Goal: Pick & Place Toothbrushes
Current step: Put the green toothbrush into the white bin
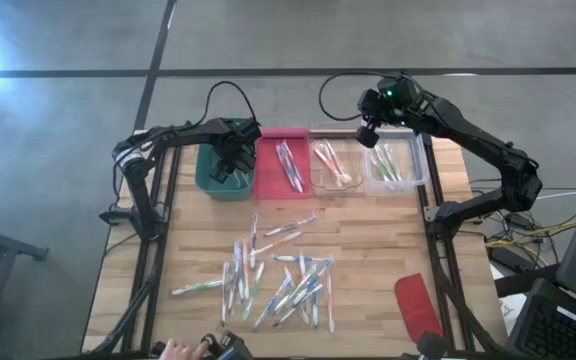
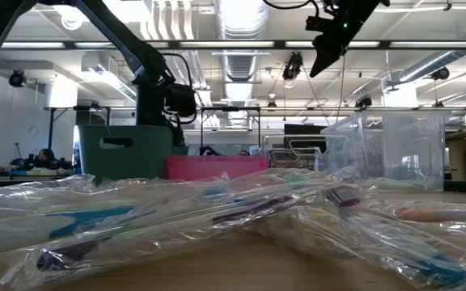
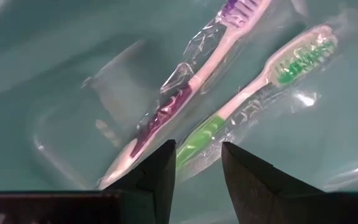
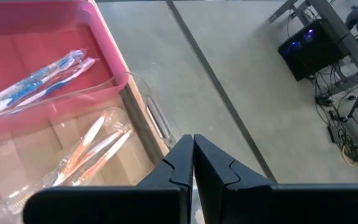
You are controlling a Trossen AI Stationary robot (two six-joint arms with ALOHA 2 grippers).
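Toothbrushes [image 3: 229, 118] in teal bin [image 1: 211, 172], beneath open left end effector [image 3: 197, 168]

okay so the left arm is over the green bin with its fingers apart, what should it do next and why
Probably lower the left gripper a little and close it on the green toothbrush between its fingers. Its fingers are apart and empty, and two wrapped toothbrushes lie on the bin floor.

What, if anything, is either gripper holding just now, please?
Nothing. The left gripper stands open over two toothbrushes in the green bin; the right gripper is shut, empty.
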